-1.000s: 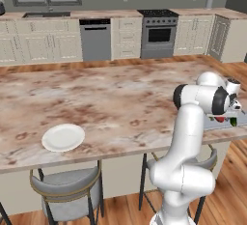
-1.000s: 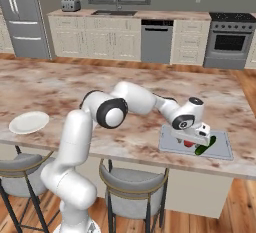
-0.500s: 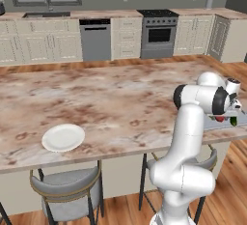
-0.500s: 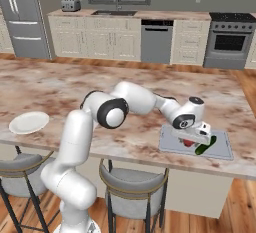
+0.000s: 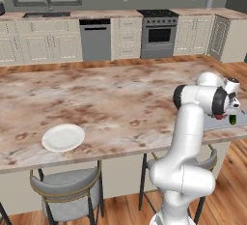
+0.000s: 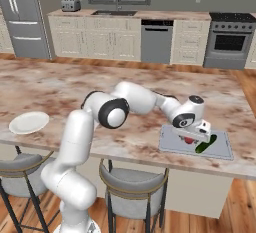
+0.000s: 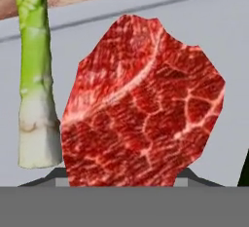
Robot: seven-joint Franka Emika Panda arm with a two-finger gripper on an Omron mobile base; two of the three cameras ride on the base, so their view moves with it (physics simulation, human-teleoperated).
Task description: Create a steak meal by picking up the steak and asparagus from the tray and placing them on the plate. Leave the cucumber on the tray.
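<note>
A white robot arm reaches across a marbled brown worktop (image 6: 75, 84) to a grey-blue tray (image 6: 220, 149) near the worktop's near right edge. Its pincer (image 6: 192, 138) is lowered right over the raw red steak (image 7: 141, 104), which lies flat on the tray; from the hand camera the steak sits between the dark finger tips (image 7: 53, 175), but whether they grasp it cannot be told. The pale-ended green asparagus (image 7: 35, 70) lies just beside the steak on the tray. The dark green cucumber (image 6: 205, 144) lies on the tray too, to the right of the hand. The round white plate (image 5: 63, 137) sits well apart, near the worktop's near left edge.
</note>
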